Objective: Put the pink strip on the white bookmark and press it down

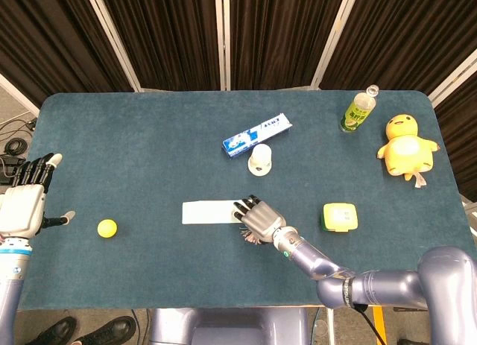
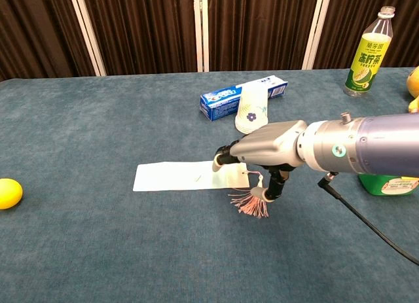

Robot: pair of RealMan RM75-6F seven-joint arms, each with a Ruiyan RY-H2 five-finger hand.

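The white bookmark (image 1: 205, 211) (image 2: 170, 177) lies flat mid-table, with a pink-and-white tassel (image 2: 252, 203) at its right end. No separate pink strip shows in either view. My right hand (image 1: 257, 217) (image 2: 268, 149) hovers palm down over the bookmark's right end, fingers spread, thumb tip reaching down beside the tassel. Nothing is visibly held in it. My left hand (image 1: 26, 200) is at the far left table edge, fingers apart and empty, only in the head view.
A yellow ball (image 1: 106, 228) (image 2: 8, 193) lies left of the bookmark. Behind it are a toothpaste box (image 1: 257, 134) and an upside-down paper cup (image 1: 260, 159). A green tub (image 1: 340, 217), a bottle (image 1: 358, 110) and a yellow plush (image 1: 406, 145) sit to the right.
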